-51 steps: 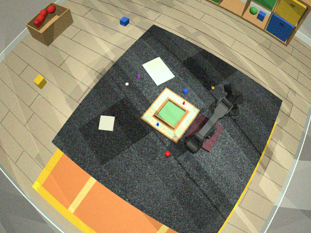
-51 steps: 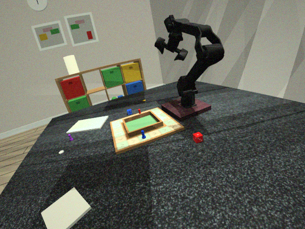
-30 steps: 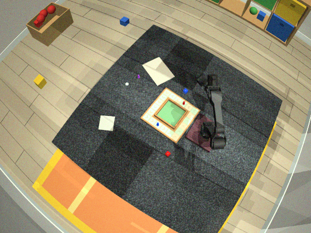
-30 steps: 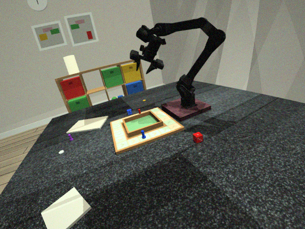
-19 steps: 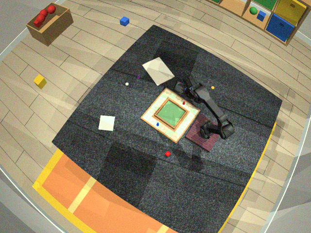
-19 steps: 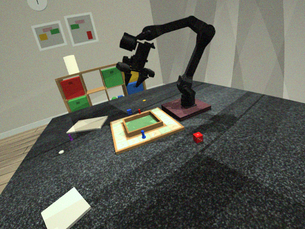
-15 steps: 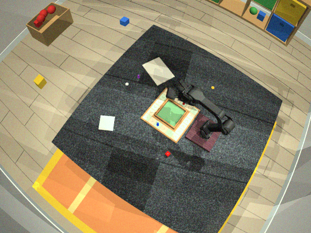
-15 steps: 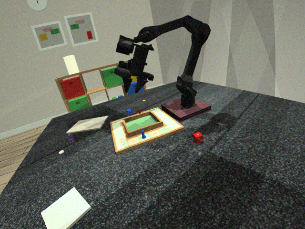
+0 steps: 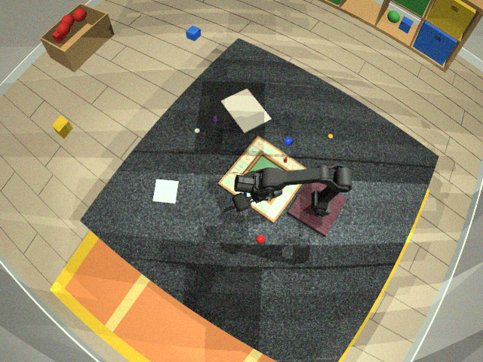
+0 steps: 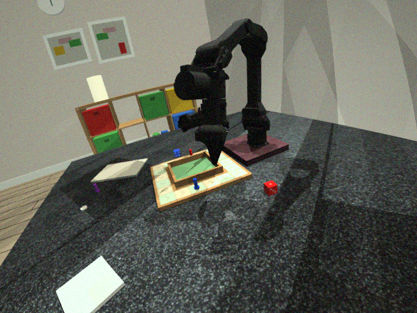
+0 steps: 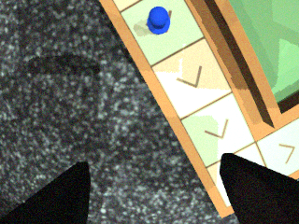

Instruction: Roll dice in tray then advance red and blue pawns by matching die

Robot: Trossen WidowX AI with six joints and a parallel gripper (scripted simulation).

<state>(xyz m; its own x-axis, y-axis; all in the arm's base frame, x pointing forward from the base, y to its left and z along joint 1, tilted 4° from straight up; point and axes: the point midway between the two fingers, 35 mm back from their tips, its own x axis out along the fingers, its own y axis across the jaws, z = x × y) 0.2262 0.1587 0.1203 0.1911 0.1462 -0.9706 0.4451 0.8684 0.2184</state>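
My gripper [image 11: 156,167] is open and empty, above the board's edge near one corner. The red die [image 9: 260,238] [image 10: 270,188] lies on the dark table outside the board [image 9: 275,212] [image 10: 235,169] [image 11: 163,89]. The blue die [image 9: 287,141] [image 10: 176,152] lies on the table past the board's opposite side. The walled tray [image 9: 252,162] [image 10: 212,173] [image 11: 254,70] with a green floor is in the board's middle; no die shows in it. The blue pawn [image 10: 195,184] [image 11: 159,21] stands on a pale green square. The red pawn [image 9: 284,160] [image 10: 190,152] stands on the side near the blue die.
A cream slab [image 9: 245,111] [image 10: 119,169], a purple pawn [image 9: 214,118] [image 10: 96,188] and a white piece [image 9: 197,130] [image 10: 83,208] lie beyond the board. A white square slab [image 9: 165,191] [image 10: 90,286] and a yellow piece [image 9: 330,136] lie farther off.
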